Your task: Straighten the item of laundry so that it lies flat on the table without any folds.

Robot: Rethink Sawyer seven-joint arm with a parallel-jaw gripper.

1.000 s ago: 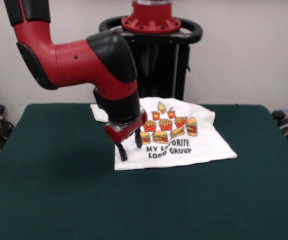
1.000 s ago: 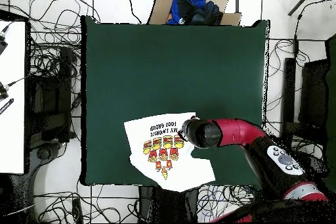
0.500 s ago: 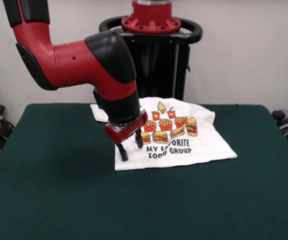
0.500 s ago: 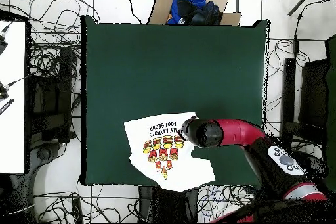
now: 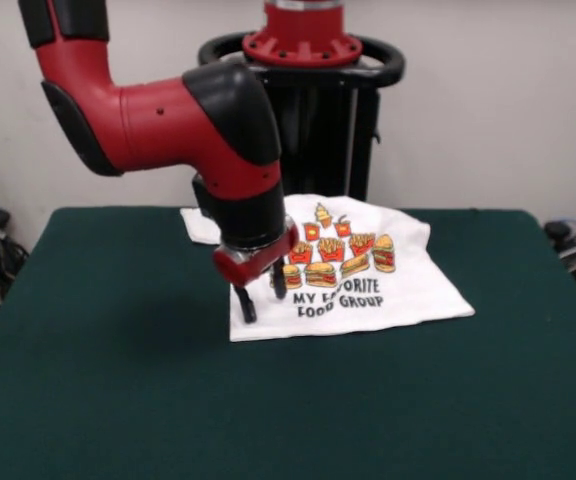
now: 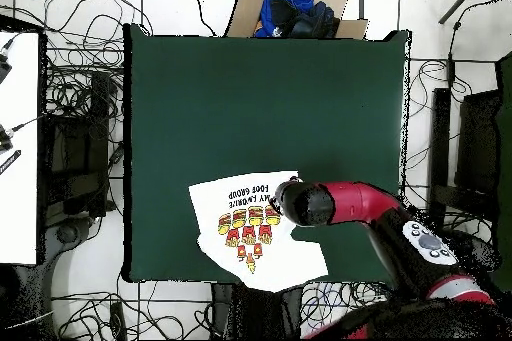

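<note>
The white T-shirt (image 5: 388, 285) with burgers, fries and black text lies print up on the green table (image 5: 118, 380), at the side near the robot. One sleeve (image 5: 200, 226) sticks out behind the arm, and the far right part is rumpled. My gripper (image 5: 263, 297) points down with its two black fingers (image 5: 247, 305) apart, tips at the shirt's front left corner, holding nothing. In the overhead view the shirt (image 6: 240, 227) reaches the table's (image 6: 260, 107) bottom edge and the arm's wrist (image 6: 300, 202) covers the gripper.
The black and red pedestal (image 5: 313, 90) stands just behind the shirt. A cardboard box with blue cloth (image 6: 295, 12) sits beyond the table's far edge. Cables lie on the floor around the table, and a white desk (image 6: 18, 147) stands to one side.
The arm has shifted very slightly to the right in the front view. The gripper stays open over the same shirt corner, and the shirt has not moved.
</note>
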